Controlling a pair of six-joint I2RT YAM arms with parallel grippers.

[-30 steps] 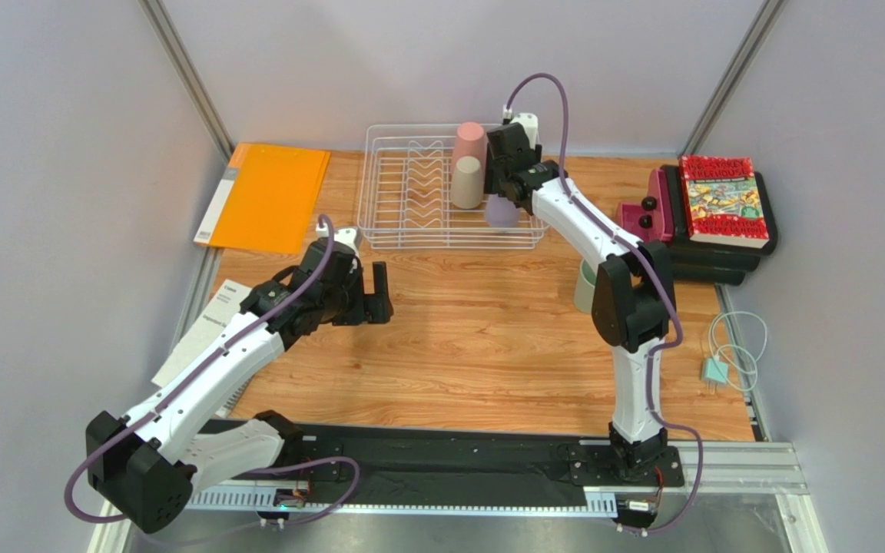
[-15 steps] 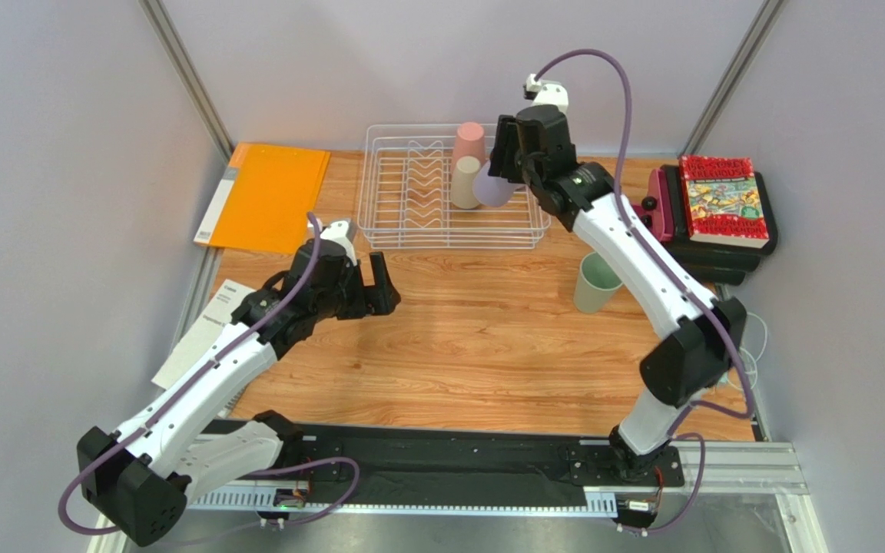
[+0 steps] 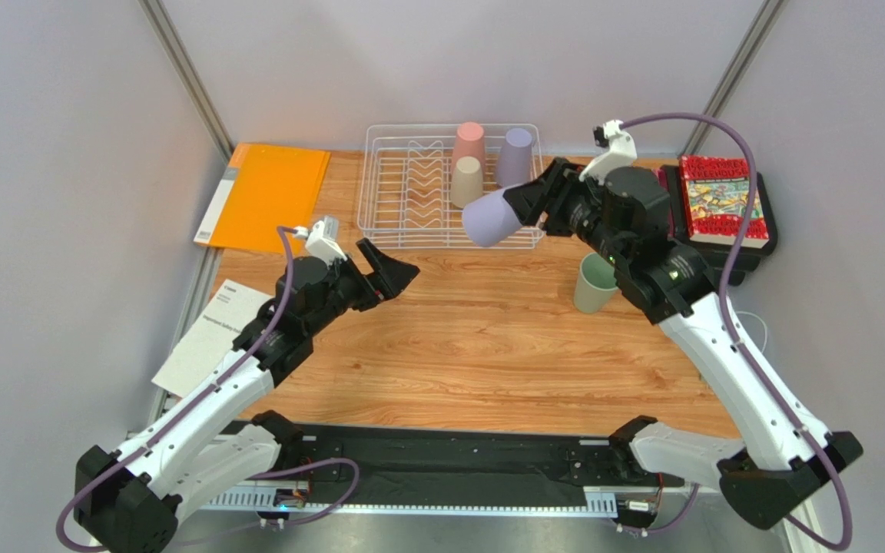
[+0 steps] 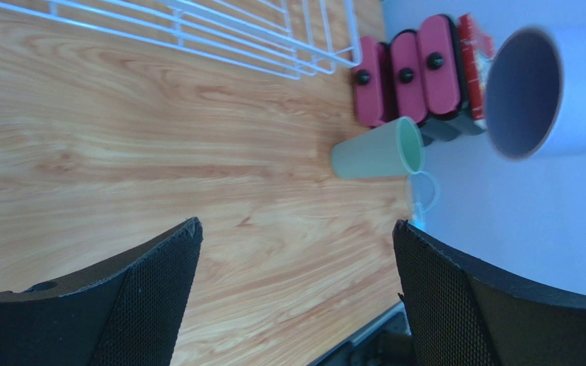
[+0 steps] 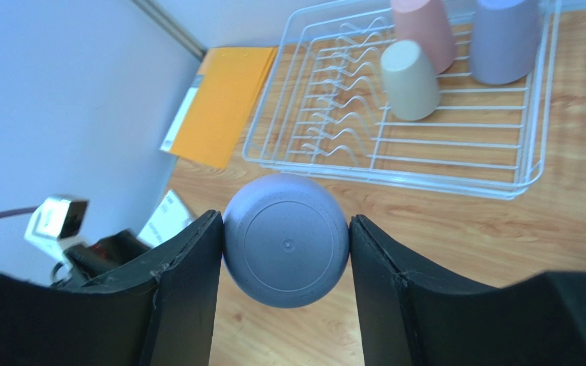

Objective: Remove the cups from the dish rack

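Lavender cup [image 3: 493,217]: out of dish rack [image 3: 447,245], in the air just off its front right corner, lying sideways, clasped by right gripper [image 3: 531,205].
Right wrist view only: round base of that cup facing the lens, a finger [image 5: 189,290] pressed against each side.
Left wrist view only: open mouth of the same cup.
Pink cup [image 3: 469,143], beige cup [image 3: 466,182], second lavender cup [image 3: 514,156]: inside rack at its right end, bases up; beige in front of pink, lavender right of pink.
Sage green cup [image 3: 595,283]: outside rack, on table [image 3: 470,346] beyond the front right corner, upright, mouth up; seen in top and left wrist views only.
Left gripper [image 3: 395,271]: over table in front of rack, fingers spread wide, nothing between.
Orange folder [image 3: 265,196]: flat, left of rack; seen in top and right wrist views only.
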